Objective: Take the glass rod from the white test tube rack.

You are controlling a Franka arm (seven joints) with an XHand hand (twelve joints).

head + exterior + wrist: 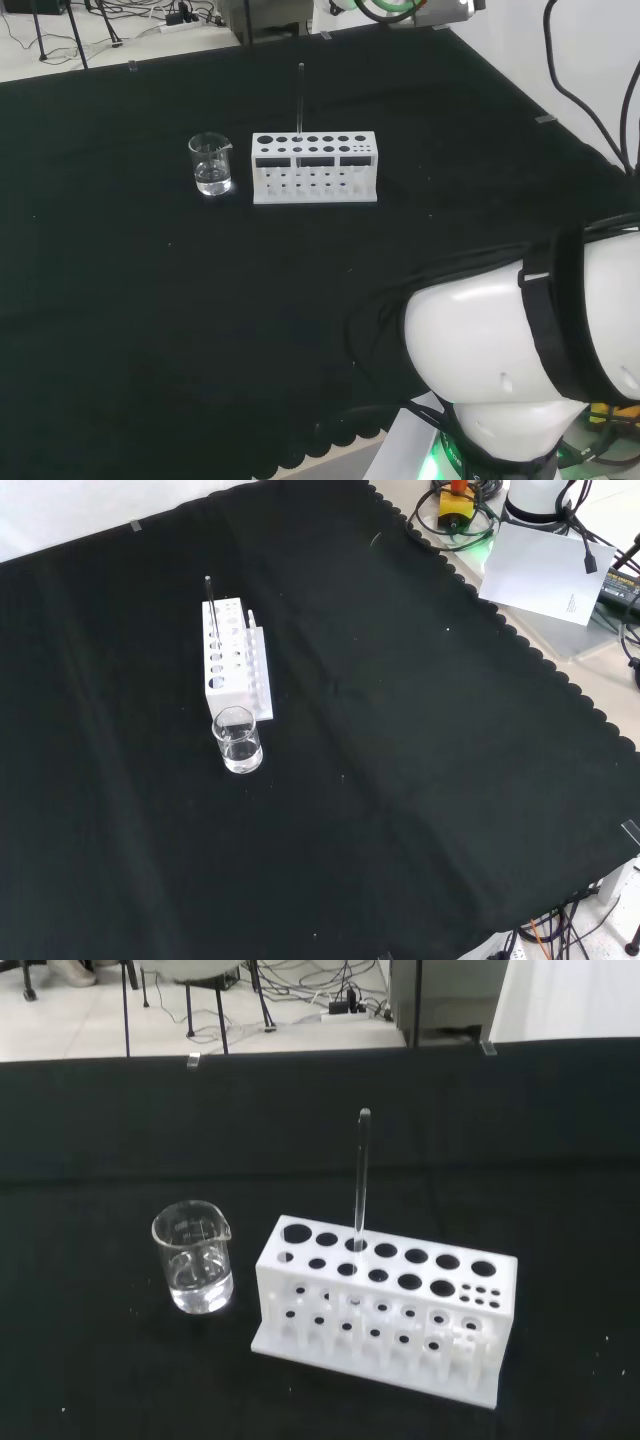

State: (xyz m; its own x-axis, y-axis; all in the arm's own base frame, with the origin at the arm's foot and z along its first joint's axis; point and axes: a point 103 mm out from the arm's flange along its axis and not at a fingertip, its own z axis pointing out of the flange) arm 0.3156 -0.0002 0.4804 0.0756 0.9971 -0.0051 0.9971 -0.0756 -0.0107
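Ahead of my wrist, the glass rod (361, 1175) stands upright in the white test tube rack (385, 1310); a skewed pull could tip it onto the beaker (193, 1258); my fingers' state I cannot tell.

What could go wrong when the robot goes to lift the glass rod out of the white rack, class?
The glass rod is thin, clear and hard to see, so a grasp may miss. The beaker stands just beside the white rack; a wide approach might knock it. An angled pull could tip the rack.

A lab: beaker (193, 1270) and test tube rack (385, 1305) on black cloth (400, 780)
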